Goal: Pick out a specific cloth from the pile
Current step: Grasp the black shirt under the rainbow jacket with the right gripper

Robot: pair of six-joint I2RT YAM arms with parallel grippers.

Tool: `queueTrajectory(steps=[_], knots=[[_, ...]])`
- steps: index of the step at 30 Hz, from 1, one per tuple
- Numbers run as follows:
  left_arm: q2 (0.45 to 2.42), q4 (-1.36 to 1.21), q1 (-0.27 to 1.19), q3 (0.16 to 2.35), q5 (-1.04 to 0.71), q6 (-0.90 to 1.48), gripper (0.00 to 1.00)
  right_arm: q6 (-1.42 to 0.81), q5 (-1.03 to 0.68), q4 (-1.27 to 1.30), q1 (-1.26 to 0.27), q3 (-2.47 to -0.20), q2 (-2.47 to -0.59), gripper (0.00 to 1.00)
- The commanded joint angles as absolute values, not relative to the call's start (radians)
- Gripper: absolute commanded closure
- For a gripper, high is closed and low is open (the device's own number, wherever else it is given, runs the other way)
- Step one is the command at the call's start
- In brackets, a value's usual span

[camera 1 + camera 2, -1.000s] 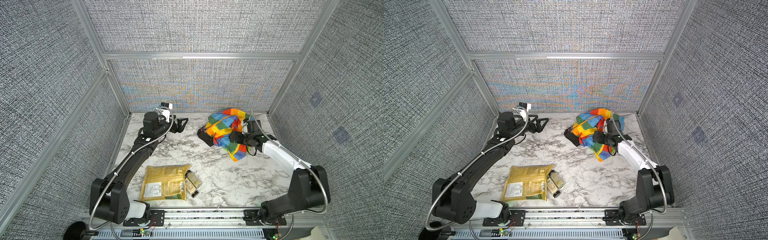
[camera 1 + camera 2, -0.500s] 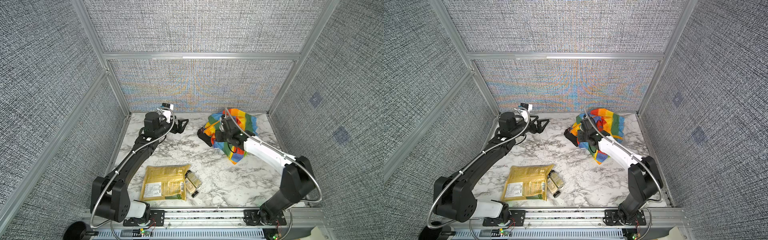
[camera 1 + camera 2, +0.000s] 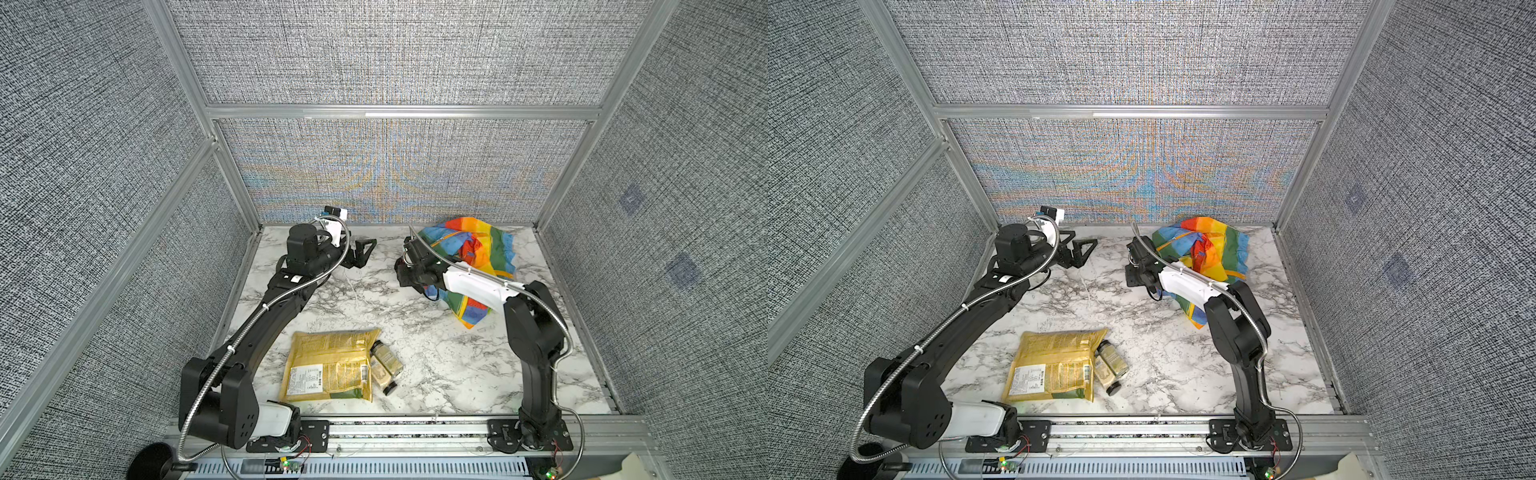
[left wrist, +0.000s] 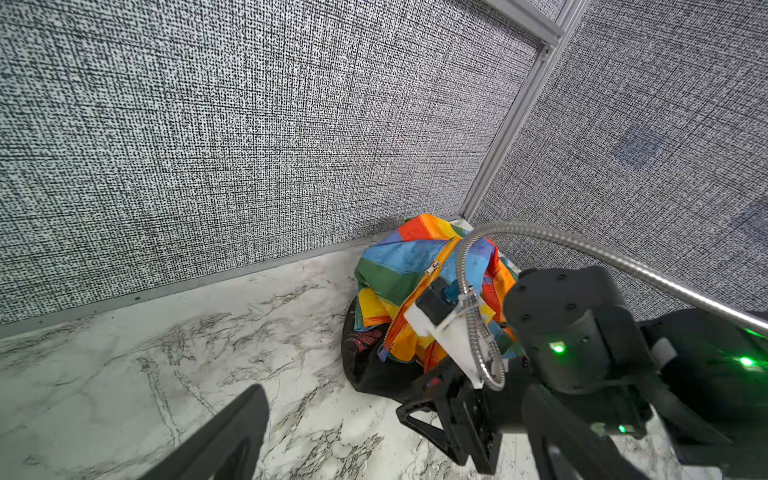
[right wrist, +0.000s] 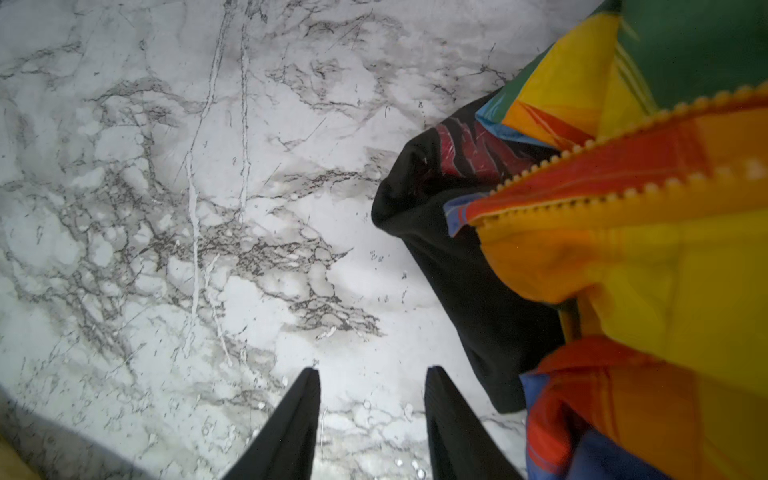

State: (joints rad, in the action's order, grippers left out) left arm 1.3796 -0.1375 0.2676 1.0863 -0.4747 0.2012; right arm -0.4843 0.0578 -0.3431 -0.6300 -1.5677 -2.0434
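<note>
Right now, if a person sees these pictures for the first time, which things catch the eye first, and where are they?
The rainbow-checked cloth stands out first, heaped in the far right corner of the marble table. A black cloth with a red print peeks from under it. Near the front edge lies a yellow packet, two small jars beside it.

Bare marble runs across the middle of the tabletop (image 3: pixel 399 316), from the back edge toward the front. The pile (image 3: pixel 469 257) fills the back right corner against the back wall, with the right arm (image 3: pixel 473 286) lying across its near side. Near the front edge, a yellow packet (image 3: pixel 330 365) and 2 spice jars (image 3: pixel 384 365) block the left-centre; the front right corner lies open.
</note>
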Motion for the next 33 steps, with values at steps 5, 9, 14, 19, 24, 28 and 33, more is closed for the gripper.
queueTrajectory(steps=[5,9,14,19,24,28,33], knots=[[1.387,-0.155,0.267,1.100,-0.495,0.201,0.01,-0.542,0.089,-0.381,-0.627,-1.727,-2.181,0.53],[1.388,-0.155,0.268,1.100,-0.497,0.201,0.01,-0.564,0.112,-0.408,-0.626,-1.820,-2.251,0.49],[1.387,-0.156,0.267,1.100,-0.502,0.201,0.01,-0.602,0.185,-0.471,-0.613,-1.906,-2.319,0.38],[1.387,-0.159,0.268,1.100,-0.509,0.206,0.01,-0.618,0.199,-0.503,-0.592,-1.949,-2.373,0.37],[1.390,-0.161,0.268,1.100,-0.513,0.207,0.01,-0.618,0.213,-0.506,-0.581,-1.963,-2.400,0.45],[1.390,-0.159,0.268,1.101,-0.515,0.207,0.01,-0.614,0.210,-0.489,-0.581,-1.949,-2.387,0.66],[1.390,-0.156,0.267,1.104,-0.514,0.207,0.01,-0.593,0.196,-0.425,-0.593,-1.864,-2.301,0.83]])
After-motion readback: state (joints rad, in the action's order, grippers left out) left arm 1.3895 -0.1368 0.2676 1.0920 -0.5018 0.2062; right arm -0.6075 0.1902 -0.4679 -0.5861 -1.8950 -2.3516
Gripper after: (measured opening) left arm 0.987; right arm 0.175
